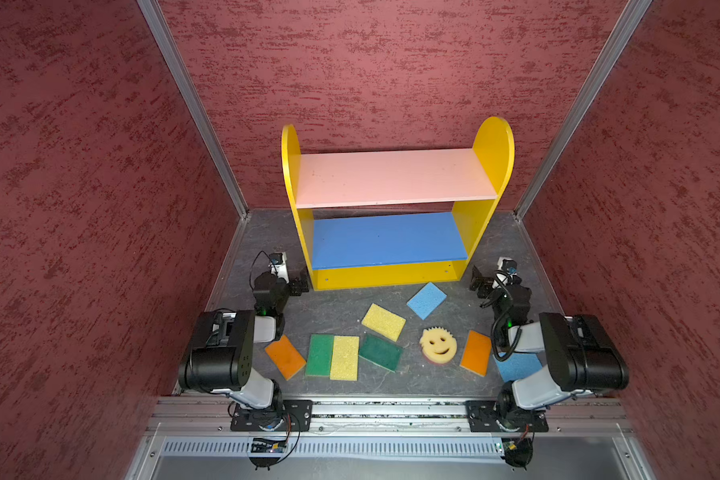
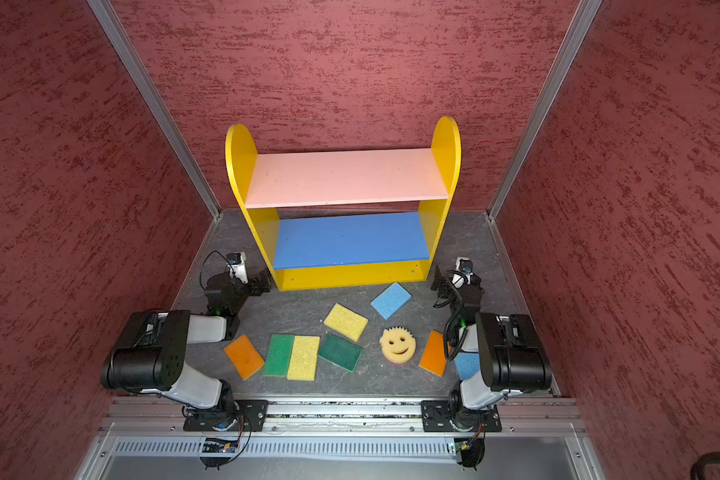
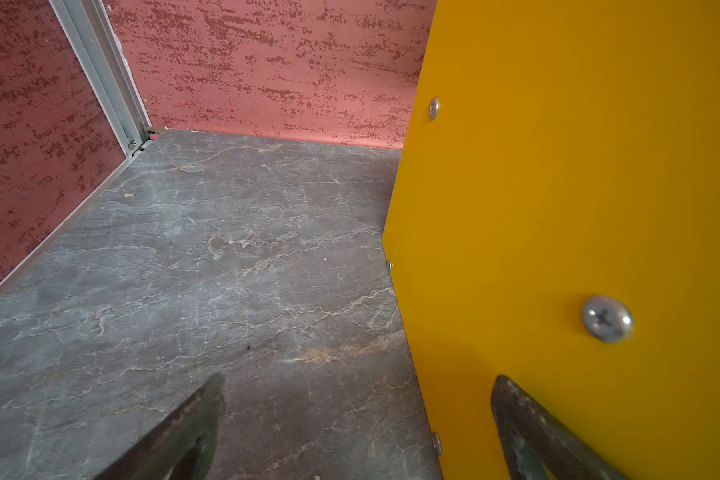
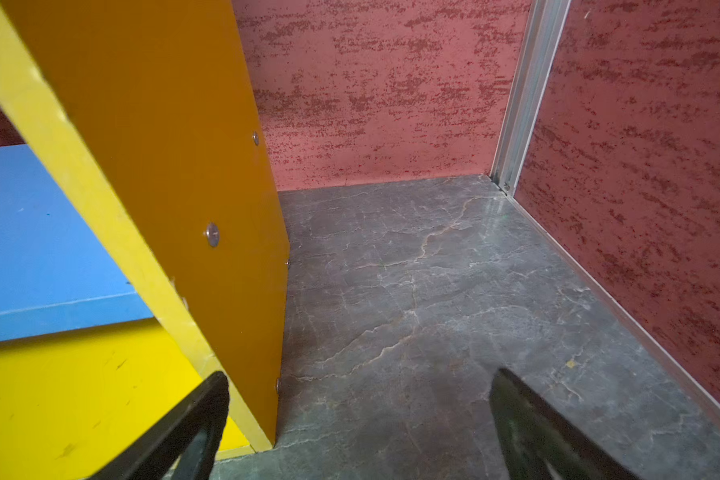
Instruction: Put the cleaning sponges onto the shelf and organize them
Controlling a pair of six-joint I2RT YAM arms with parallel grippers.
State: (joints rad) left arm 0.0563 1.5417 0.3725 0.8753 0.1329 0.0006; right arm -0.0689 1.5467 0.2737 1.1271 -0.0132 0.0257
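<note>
The shelf [image 1: 485, 224] [image 2: 433, 232] stands at the back with bare pink, blue and yellow boards. Several cleaning sponges lie flat on the floor in front of it: orange [image 1: 284, 356], green [image 1: 319, 355], yellow [image 1: 344, 358], dark green [image 1: 380, 352], yellow [image 1: 383, 321], blue [image 1: 426, 300], a round smiley [image 1: 438, 345], orange [image 1: 476, 353], and a blue one [image 1: 518, 366] partly under the right arm. My left gripper [image 1: 299, 286] [image 3: 359, 379] is open beside the shelf's left panel [image 3: 558, 208]. My right gripper [image 1: 479, 282] [image 4: 360, 374] is open at the right panel [image 4: 163, 145]. Neither holds anything.
Red textured walls [image 1: 80, 208] close in the left, back and right, with aluminium corner posts [image 1: 192, 104]. The floor [image 1: 341, 307] is grey marble. A metal rail [image 1: 391, 409] carrying both arm bases runs along the front edge.
</note>
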